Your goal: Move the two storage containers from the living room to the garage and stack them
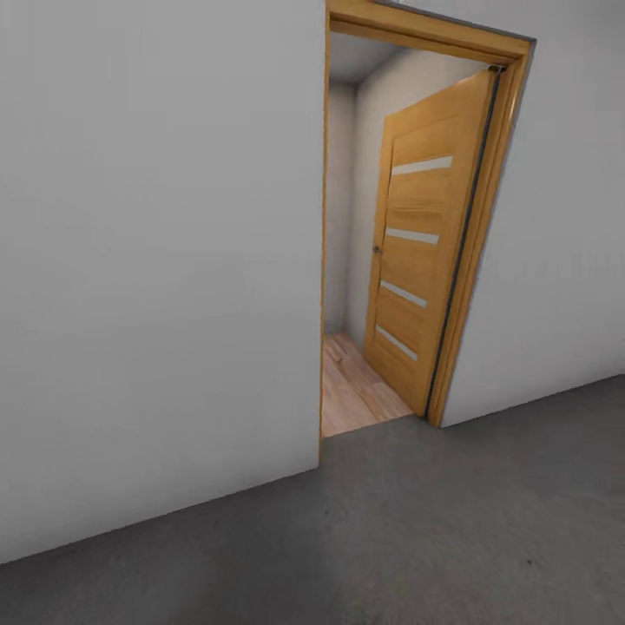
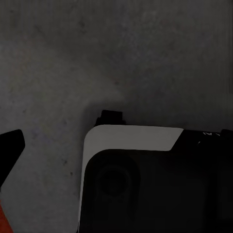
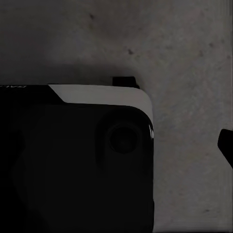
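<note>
I stand in the garage on the dark grey concrete floor, facing a plain grey-white wall. In the left wrist view a thin orange-red sliver, matching a storage container, shows at the picture's corner. Just beside it is one black fingertip of my left gripper. Whether that gripper holds the sliver is hidden. One black fingertip of my right gripper juts over the concrete in the right wrist view, with nothing seen against it. The living room is out of view.
An open doorway with a wood frame cuts the wall. Its slatted wooden door swings inward over light plank flooring. Both wrist views look down on my black, white-trimmed base.
</note>
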You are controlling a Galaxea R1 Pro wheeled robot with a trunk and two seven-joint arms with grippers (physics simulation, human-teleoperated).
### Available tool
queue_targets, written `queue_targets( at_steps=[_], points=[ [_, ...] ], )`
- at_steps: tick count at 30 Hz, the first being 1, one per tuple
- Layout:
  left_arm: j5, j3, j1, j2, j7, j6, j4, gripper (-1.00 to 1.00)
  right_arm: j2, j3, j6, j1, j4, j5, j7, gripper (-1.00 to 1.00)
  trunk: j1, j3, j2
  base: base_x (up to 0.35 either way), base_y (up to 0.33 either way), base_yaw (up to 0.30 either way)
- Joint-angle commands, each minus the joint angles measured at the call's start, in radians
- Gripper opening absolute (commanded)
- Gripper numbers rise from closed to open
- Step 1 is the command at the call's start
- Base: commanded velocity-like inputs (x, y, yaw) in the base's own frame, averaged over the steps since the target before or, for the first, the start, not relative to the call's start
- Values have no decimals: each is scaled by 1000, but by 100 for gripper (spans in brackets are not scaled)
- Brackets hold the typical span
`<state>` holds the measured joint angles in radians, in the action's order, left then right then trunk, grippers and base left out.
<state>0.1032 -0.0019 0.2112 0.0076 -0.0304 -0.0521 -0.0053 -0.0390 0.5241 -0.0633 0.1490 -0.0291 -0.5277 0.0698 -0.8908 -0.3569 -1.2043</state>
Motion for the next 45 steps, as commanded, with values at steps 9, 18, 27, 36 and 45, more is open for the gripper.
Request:
queue_targets(
  at_steps=[9, 18, 27, 36, 45],
  points=[
    [10, -1, 0, 0, 0, -3, 1, 100, -1, 8, -5, 1, -3, -9, 1, 100, 0, -1, -1, 0, 0, -258],
    [10, -1, 0, 0, 0, -3, 1, 100, -1, 8, -5, 1, -3, -9, 1, 100, 0, -1, -1, 0, 0, -258],
    [10, -1, 0, 0, 0, -3, 1, 100, -1, 8, -5, 1, -3, -9, 1, 100, 0, -1, -1, 0, 0, -258],
    [10, -1, 0, 0, 0, -3, 1, 100, -1, 8, -4, 1, -3, -9, 1, 100, 0, -1, -1, 0, 0, -258],
    [10, -1, 0, 0, 0, -3, 1, 100, -1, 8, -4, 1, -3, -9, 1, 100, 0, -1, -1, 0, 0, -137]
  ],
)
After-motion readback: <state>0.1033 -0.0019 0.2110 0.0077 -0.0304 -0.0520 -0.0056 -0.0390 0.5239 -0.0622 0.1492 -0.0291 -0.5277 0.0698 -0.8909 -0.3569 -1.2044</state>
